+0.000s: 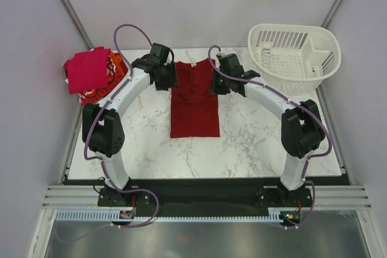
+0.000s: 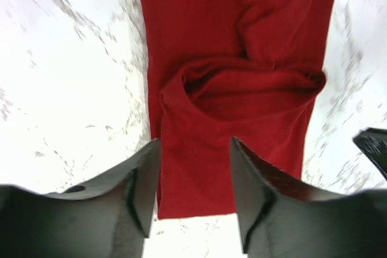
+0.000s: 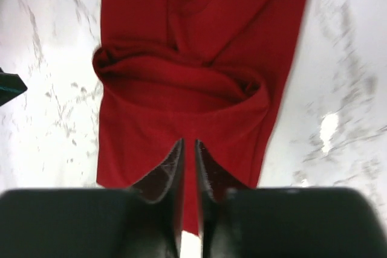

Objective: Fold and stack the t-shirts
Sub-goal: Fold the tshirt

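Shirts [image 1: 89, 72] in pink, orange and printed red are piled well outboard of the left gripper [image 1: 163, 75], at the far left corner of the table [image 1: 260, 143]. That gripper's jaws are spread with nothing seen between them, and red cloth lies below and ahead of its fingertips.

Between the two tools the dark red t-shirt [image 1: 195, 107] is laid flat as a narrow strip, its long axis running fore and aft, collar end far. Both grippers appear over the far part, one at each long edge, neither clearly nearer.

The fingers of the right gripper [image 3: 188, 170] are drawn almost together, with only a thin slit left. No cloth is pinched.

A next fold would probably be made along that axis, so both edges would have to be taken together.

A raised crosswise tuck [image 2: 254, 83] is shown by the wrist views and from above. The pile, and the white basket [image 1: 266, 34] outboard of the right gripper, are shown only from above.
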Tool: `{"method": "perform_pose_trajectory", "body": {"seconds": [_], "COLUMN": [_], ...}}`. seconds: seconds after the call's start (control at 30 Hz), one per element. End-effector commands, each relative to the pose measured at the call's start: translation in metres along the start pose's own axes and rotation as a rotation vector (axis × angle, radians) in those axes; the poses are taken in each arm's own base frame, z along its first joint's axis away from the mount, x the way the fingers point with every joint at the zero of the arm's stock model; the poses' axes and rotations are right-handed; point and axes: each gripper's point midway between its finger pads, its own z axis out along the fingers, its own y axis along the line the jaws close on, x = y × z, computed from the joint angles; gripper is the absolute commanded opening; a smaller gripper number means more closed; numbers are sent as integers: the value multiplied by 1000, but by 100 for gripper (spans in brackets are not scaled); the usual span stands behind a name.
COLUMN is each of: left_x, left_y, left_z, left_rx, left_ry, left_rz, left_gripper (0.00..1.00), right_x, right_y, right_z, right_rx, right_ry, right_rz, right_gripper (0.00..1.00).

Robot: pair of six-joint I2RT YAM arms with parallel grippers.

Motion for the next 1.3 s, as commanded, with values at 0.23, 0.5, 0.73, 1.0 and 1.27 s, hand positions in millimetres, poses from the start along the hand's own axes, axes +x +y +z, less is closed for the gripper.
{"method": "perform_pose_trajectory", "body": {"seconds": [0.23, 0.5, 0.73, 1.0, 1.27], "left_x": [64, 67, 43, 8, 34], "left_y": [-20, -18, -18, -3, 22], "left_z": [53, 84, 99, 95, 27], "left_rx": [109, 81, 47, -4, -62], "left_ry": [159, 190, 139, 86, 48], "left_rz": [64, 77, 83, 69, 36], "left_gripper": [35, 31, 31, 46, 84], "right_x": [25, 37, 10, -41, -38], "right_y": [15, -10, -34, -61, -59], "right_z": [51, 81, 108, 112, 25], "right_rx": [-135, -98, -78, -25, 22], "right_ry": [116, 179, 148, 60, -25], "right_rz": [-7, 5, 23, 27, 11], "right_gripper": [6, 7, 11, 28, 91]}}
